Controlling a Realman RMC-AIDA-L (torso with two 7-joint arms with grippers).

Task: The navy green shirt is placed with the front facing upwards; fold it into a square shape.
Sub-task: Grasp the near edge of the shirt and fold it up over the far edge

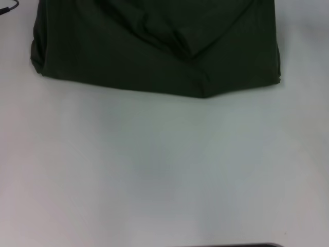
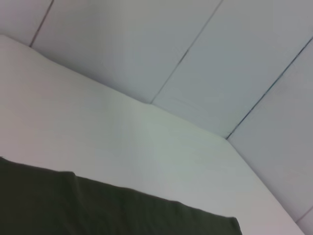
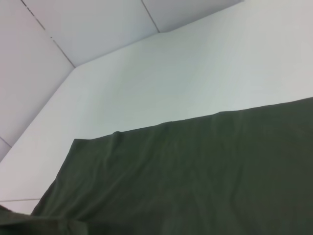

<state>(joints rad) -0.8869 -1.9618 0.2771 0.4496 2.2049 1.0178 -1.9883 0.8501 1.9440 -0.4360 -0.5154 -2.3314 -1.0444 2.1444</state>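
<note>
Shirt (image 1: 154,51) fabric fills the upper part of the head view as a compact dark green block on the white worktop (image 1: 164,170), its near edge folded under, with a ridge of creases running toward the upper middle of the frame; no lettering or neck tag shows. Judging by that shape, the folding looks largely done, with perhaps a final smoothing or squaring left. Neither gripper appears in any view, so I cannot tell whether the fingers are released or clenched; both wrist views show only shirt and worktop.
</note>
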